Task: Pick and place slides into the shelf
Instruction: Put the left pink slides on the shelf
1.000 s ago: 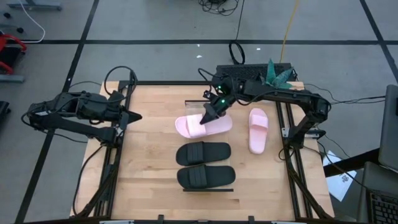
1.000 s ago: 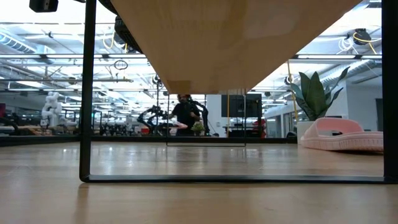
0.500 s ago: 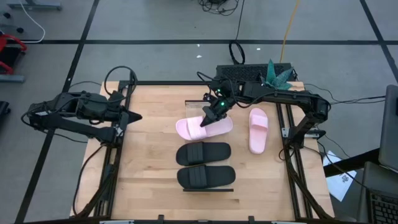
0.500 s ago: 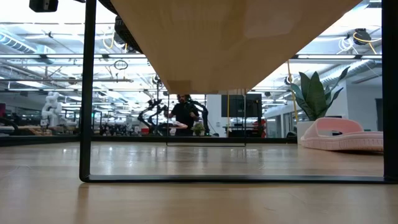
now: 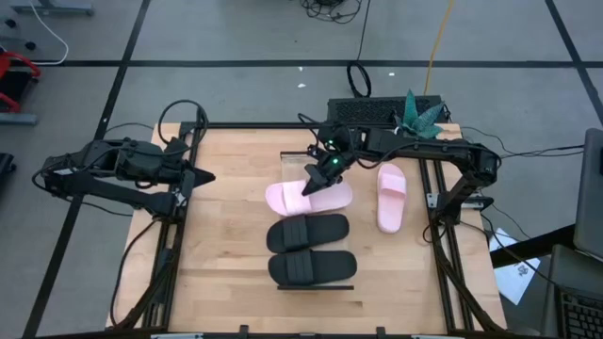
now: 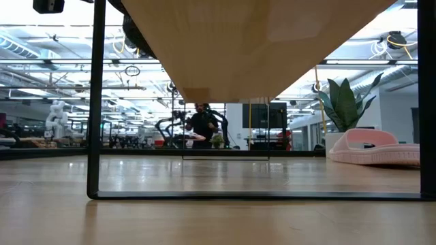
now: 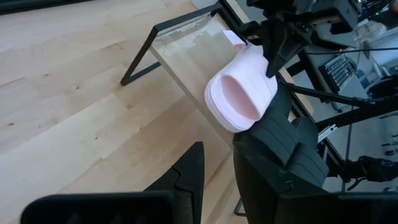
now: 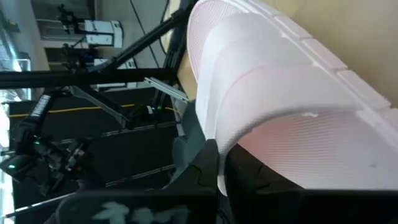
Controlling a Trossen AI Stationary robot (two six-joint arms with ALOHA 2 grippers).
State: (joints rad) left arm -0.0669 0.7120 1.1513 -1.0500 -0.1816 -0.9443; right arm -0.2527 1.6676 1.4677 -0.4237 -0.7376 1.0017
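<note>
My right gripper (image 5: 315,181) is shut on a pale pink slide (image 5: 306,196), which lies crosswise over the far part of the shelf (image 5: 294,165). Two black slides (image 5: 308,232) (image 5: 313,266) rest sole-down on the shelf, closer to the table's near edge. The second pink slide (image 5: 390,196) lies sole-down on the table, right of the shelf, and also shows in the low view (image 6: 375,148). My left gripper (image 5: 205,176) waits at the table's left, slightly open (image 7: 219,186), with nothing between its fingers. My right gripper pinches the pink slide's wide strap (image 8: 249,134) at its edge between the two fingers (image 8: 208,163). The fingers slant down from the table's far right. The slide (image 7: 239,93) is tilted; I cannot tell whether its sole touches the shelf.
A green plant (image 5: 420,111) and a black device (image 5: 377,111) stand at the table's far right edge. Dark frame rails (image 5: 443,245) run along the table's sides. Bare wood lies left of the shelf (image 5: 236,217). A person (image 6: 203,126) stands in the room beyond.
The pink slide in my right gripper has crept a little toward the table's near edge, closing up on the nearest black slide. My left gripper has kept still.
</note>
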